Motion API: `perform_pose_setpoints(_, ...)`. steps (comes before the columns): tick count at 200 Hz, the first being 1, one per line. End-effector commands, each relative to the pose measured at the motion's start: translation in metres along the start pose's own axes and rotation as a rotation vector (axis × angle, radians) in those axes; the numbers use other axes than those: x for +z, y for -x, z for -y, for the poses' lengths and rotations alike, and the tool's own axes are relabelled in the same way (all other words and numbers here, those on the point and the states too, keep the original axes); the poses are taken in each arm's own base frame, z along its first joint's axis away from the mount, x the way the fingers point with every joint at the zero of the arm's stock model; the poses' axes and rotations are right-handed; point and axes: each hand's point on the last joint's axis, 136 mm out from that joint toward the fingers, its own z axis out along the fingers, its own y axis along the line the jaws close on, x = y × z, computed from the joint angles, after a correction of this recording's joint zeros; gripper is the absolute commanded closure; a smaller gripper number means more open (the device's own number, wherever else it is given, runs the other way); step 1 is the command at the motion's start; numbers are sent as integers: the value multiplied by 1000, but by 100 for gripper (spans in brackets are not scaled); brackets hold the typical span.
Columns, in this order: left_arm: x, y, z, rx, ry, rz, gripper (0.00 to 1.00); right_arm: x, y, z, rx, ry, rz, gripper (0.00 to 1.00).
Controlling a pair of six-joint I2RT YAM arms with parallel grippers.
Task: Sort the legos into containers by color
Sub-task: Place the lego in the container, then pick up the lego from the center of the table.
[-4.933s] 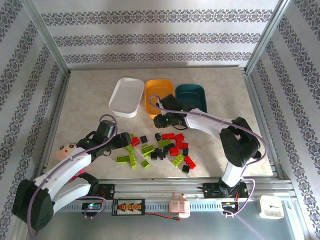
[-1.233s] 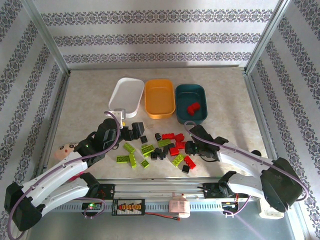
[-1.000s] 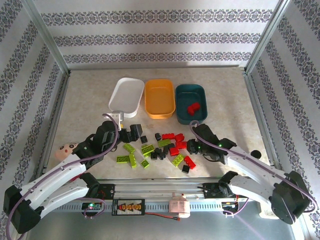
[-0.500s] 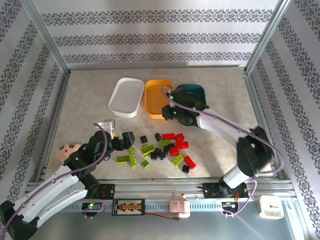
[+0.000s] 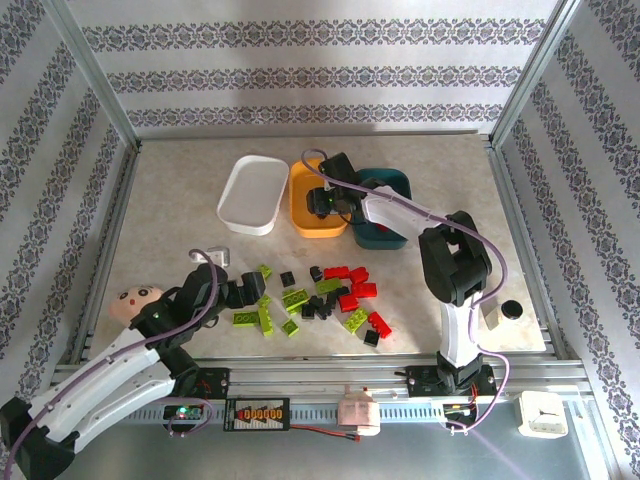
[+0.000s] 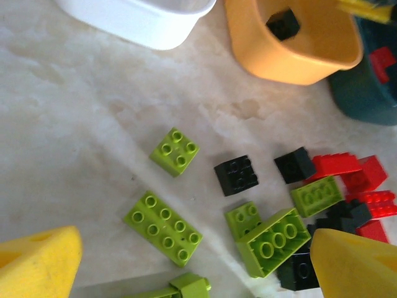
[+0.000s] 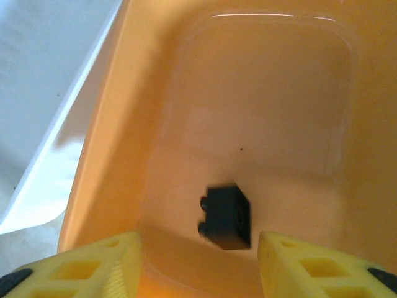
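From above, I see my right gripper (image 5: 322, 203) over the orange tray (image 5: 318, 232) and my left gripper (image 5: 257, 290) at the brick pile (image 5: 335, 295). On the left wrist camera, the jaws stand wide apart above green bricks (image 6: 164, 228), holding nothing. On the right wrist camera, the jaws are parted and a black brick (image 7: 226, 216) lies loose on the tray floor.

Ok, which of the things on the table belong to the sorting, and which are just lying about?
Job: loose green, red and black legos; black brick in the orange tray; white tray; teal tray.
Lying about: doll head beside the left arm; small black round object at the right.
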Motion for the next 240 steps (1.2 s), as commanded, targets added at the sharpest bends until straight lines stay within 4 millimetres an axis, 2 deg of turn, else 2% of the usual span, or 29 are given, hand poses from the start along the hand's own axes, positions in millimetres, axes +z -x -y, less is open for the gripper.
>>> perform_pose_setpoints(1,14,-16,-10,15,65,-87,6,-25,7,-8,-20,23,43,44)
perform_pose_setpoints(24,40,-23,-6,55,93,-148,8,-37,-11,-10,-27,42,35,43)
perform_pose_setpoints(46,68,-15,-1,79,97,-169,11,-47,-29,-10,-22,63,26,42)
perform_pose_setpoints(62,90,-7,-5,70,114,-197,17,-55,-40,-9,-17,76,22,42)
perform_pose_setpoints(87,113,-1,-4,118,142,-232,22,-69,-51,-7,-9,84,34,42)
perform_pose_setpoints(108,128,-5,-9,150,184,-271,24,-79,-55,-3,-4,83,51,42)
perform_pose_setpoints(143,139,-6,-14,184,226,-295,29,-87,-57,4,5,75,66,42)
perform_pose_setpoints(167,144,-12,-12,185,210,-325,39,-89,-55,8,14,69,75,42)
perform_pose_setpoints(211,140,-27,-17,168,207,-360,54,-91,-55,16,29,53,83,42)
perform_pose_setpoints(225,137,-25,-15,161,199,-355,60,-92,-55,18,32,51,86,42)
perform_pose_setpoints(240,129,-12,-6,155,174,-322,64,-94,-56,19,33,52,88,42)
